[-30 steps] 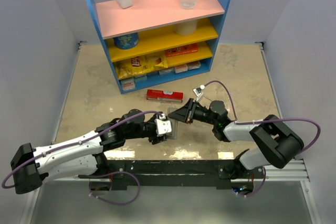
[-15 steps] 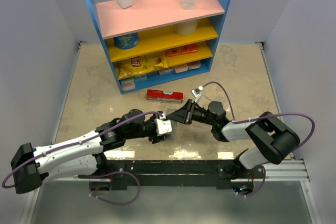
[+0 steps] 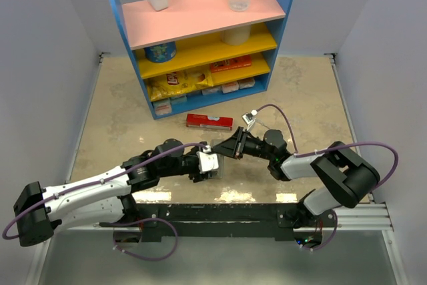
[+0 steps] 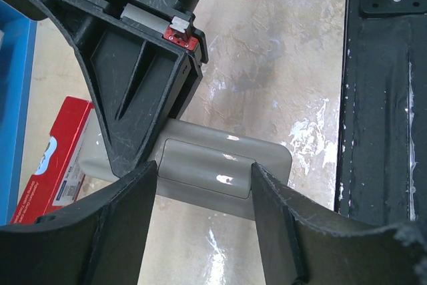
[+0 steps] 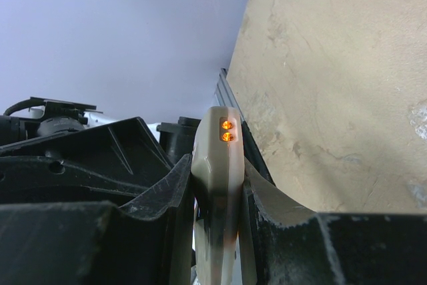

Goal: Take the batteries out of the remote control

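Right wrist view shows the right gripper [image 5: 217, 231] clamped on the remote control's [image 5: 218, 185] thin edges. Left gripper [image 4: 203, 211] has its fingers at the two ends of the same remote's battery cover, above the tabletop [image 4: 267, 51], beside a red box [image 4: 50, 158].

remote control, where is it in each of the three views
Top external: remote control at centre, between the two grippers.
Left wrist: lower centre, between the left gripper fingers.
Right wrist: bottom centre, edge-on, clamped by the right gripper.
Shared landmark: beige marbled tabletop.
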Robot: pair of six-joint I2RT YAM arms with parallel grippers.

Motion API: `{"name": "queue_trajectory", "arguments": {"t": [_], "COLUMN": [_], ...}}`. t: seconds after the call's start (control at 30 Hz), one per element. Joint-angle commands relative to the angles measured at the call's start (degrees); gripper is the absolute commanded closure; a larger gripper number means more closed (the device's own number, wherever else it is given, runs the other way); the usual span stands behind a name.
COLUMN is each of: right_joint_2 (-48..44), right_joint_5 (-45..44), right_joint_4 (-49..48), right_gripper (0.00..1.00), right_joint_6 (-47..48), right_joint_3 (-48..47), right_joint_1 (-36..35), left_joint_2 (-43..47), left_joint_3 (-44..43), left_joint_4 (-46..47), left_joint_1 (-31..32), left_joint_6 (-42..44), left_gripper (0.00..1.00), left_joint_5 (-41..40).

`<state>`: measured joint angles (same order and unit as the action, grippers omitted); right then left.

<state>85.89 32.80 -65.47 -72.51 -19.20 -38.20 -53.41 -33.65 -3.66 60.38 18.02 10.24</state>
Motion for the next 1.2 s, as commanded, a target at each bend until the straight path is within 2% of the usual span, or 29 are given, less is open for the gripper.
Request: {"name": "queue_trajectory", "arguments": {"t": [0.0,1.17], "right_joint_2": [0.07,0.07], "right_joint_5": [1.13,1.22], "right_joint_4": [-4.58,-4.66], "right_gripper": [1.00,1.00], "right_joint_6": [-1.41,-1.14], "right_joint_3": [-0.05,0.48], "right_joint_1": [-0.21,-0.21], "left_joint_2": [0.50,-0.30], "left_joint_3": [-1.68,-2.30], "left_joint_4": [1.82,-1.00], "left_joint_1": [0.18,0.18], "left_joint_6": [1.84,2.54], "left_gripper": [0.37,0.37], "left_joint_5": [2.41,1.27]}}
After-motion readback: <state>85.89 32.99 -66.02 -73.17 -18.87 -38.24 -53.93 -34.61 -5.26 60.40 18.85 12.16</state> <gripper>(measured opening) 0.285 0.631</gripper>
